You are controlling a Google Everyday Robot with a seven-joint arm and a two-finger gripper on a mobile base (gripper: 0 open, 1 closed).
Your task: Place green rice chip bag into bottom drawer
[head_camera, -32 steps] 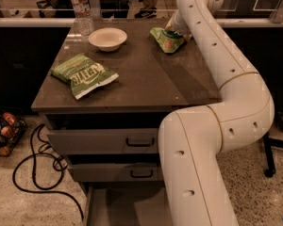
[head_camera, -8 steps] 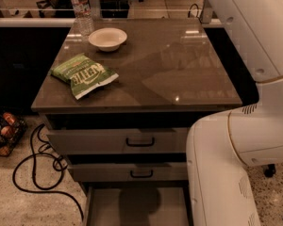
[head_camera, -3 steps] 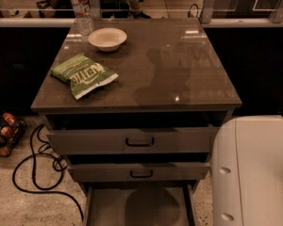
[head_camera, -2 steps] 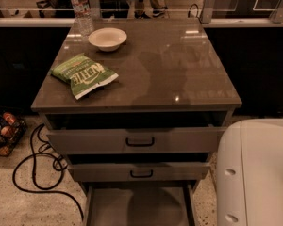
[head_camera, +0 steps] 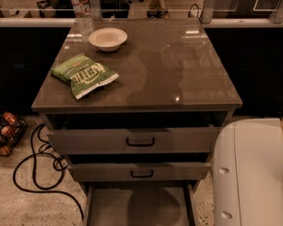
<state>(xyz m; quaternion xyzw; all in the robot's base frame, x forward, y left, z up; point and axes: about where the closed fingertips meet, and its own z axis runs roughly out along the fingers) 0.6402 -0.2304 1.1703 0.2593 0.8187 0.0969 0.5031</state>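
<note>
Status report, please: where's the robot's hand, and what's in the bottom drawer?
Gripper out of view; only white arm lower right. Green rice chip bag not in sight. Bottom drawer open, visible floor bare.

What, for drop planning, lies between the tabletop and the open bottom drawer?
In the camera view, two upper drawers with black handles sit between the tabletop and the bottom drawer. The gripper is out of view; only the white arm shows.

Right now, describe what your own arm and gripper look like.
Only one arm segment shows, lower right: a smooth, rounded white shell with two small round dimples and a thin tan line near its right edge. The gripper is out of view.
</note>
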